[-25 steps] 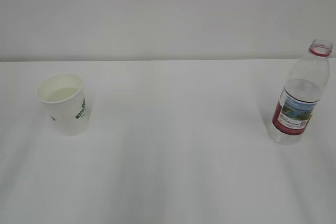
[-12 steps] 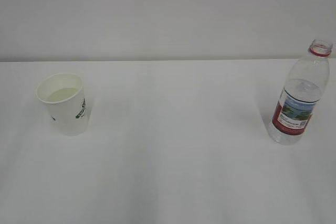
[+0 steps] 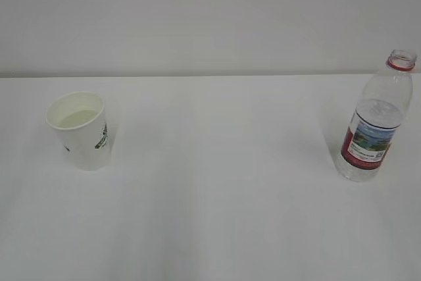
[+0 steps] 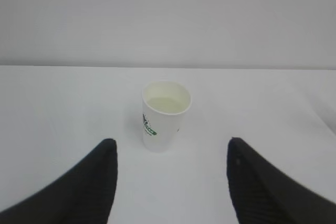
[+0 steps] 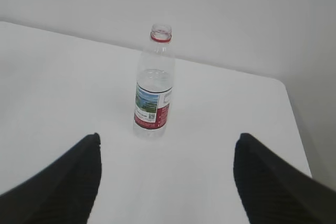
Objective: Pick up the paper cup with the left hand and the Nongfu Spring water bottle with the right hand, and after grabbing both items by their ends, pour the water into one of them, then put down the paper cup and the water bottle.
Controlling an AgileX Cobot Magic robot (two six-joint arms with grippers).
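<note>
paper cup [image 4: 166, 115] and nongfu spring water bottle [image 5: 153, 92] are standing upright, not yet picked up, so both spread, empty grippers, left hand [image 4: 170, 182] and right hand [image 5: 167, 179], should be still approaching them.

Bright, even, diffuse light; washed-out white tabletop [image 3: 217, 195]. Faint soft shadows beside paper cup [image 3: 79, 129] and Nongfu Spring water bottle [image 3: 371, 126]. Slightly soft focus throughout.

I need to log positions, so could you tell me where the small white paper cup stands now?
The small white paper cup stands upright at the left of the exterior view, far from the clear plastic bottle.
</note>
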